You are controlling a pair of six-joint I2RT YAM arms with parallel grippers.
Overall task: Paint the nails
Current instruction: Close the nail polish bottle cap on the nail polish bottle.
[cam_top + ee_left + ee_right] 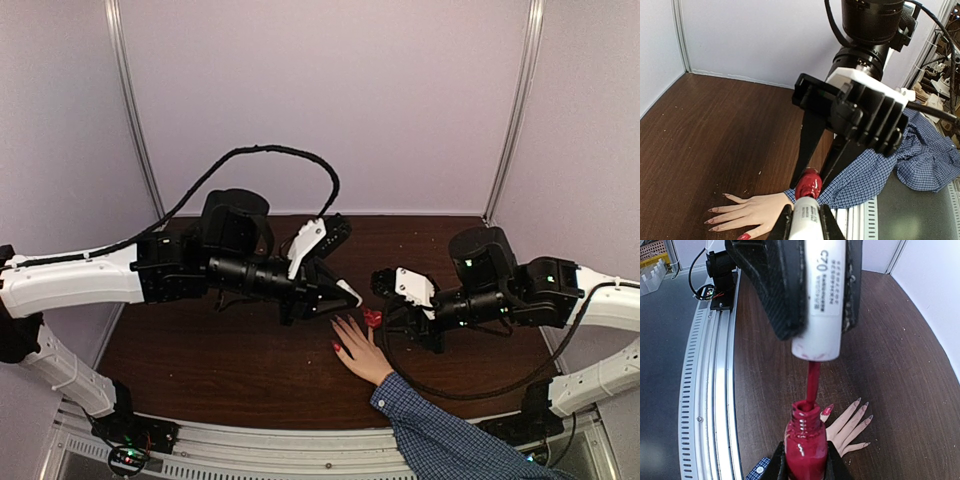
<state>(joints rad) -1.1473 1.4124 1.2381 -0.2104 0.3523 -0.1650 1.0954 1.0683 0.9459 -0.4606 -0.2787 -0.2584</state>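
Observation:
A light-skinned hand (360,352) in a blue checked sleeve (440,435) lies flat on the brown table (200,350), fingers spread. The thumb nail (827,410) is glossy red; the other nails (866,403) look dull mauve. My right gripper (805,467) is shut on the small red polish bottle (806,447), held well above the hand. My left gripper (805,220) is shut on the white cap (805,212). The cap's red brush stem (813,382) reaches down into the bottle neck. From above, the bottle (372,318) sits between both grippers.
An aluminium rail (300,455) runs along the table's near edge. Pale walls close in the back and both sides. Checked cloth (930,155) bunches over the rail by the right arm. A black cable (270,152) loops above the left arm.

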